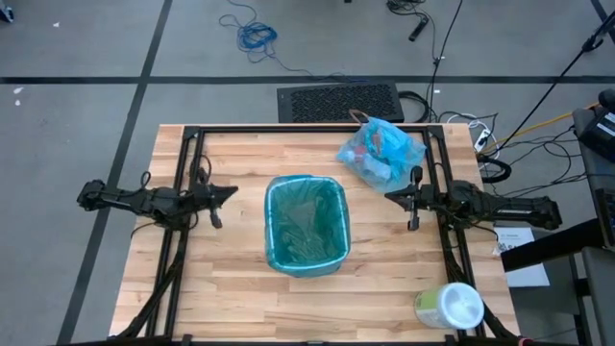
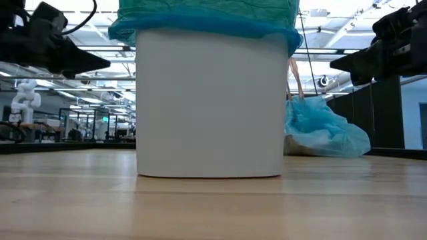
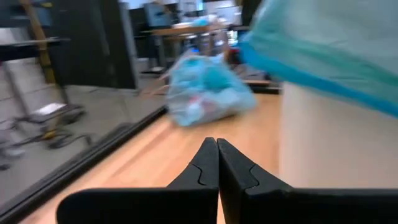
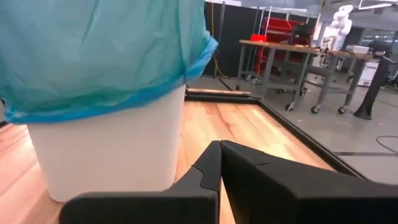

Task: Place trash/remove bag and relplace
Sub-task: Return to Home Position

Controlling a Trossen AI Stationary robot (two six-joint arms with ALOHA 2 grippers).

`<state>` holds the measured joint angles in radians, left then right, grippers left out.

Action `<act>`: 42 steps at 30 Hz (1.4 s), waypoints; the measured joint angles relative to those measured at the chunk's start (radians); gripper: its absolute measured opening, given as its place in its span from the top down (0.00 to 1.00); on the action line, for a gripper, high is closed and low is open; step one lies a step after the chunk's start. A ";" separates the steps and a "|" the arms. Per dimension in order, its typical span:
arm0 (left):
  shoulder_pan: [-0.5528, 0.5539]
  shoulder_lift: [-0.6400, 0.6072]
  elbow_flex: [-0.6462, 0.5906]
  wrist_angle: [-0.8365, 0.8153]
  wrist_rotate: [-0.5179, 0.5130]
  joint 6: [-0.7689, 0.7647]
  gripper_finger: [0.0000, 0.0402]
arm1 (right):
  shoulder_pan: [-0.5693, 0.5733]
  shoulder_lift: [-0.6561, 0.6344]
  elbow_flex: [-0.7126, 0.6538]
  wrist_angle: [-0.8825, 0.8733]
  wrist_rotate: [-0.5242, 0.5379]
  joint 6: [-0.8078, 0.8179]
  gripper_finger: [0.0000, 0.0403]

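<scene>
Nearly done: teal liner in white bin, mid-frame; full bag out, upper right. Left arm & right arm flank bin, jaws together, empty. Left: homing.

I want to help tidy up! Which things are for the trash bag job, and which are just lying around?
For the job: white bin, teal liner in it, full blue bag set aside on the table.
Just lying about: wipes tub, blue cable on the floor.
</scene>
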<state>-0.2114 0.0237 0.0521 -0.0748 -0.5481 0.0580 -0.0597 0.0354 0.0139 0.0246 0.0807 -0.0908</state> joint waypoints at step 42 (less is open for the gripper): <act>0.135 0.019 0.000 -0.001 -0.167 -0.333 1.00 | -0.031 -0.007 0.000 -0.008 -0.056 0.132 1.00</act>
<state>-0.0768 0.0429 0.0525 -0.0756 -0.7151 -0.2753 -0.0906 0.0284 0.0143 0.0170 0.0242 0.0410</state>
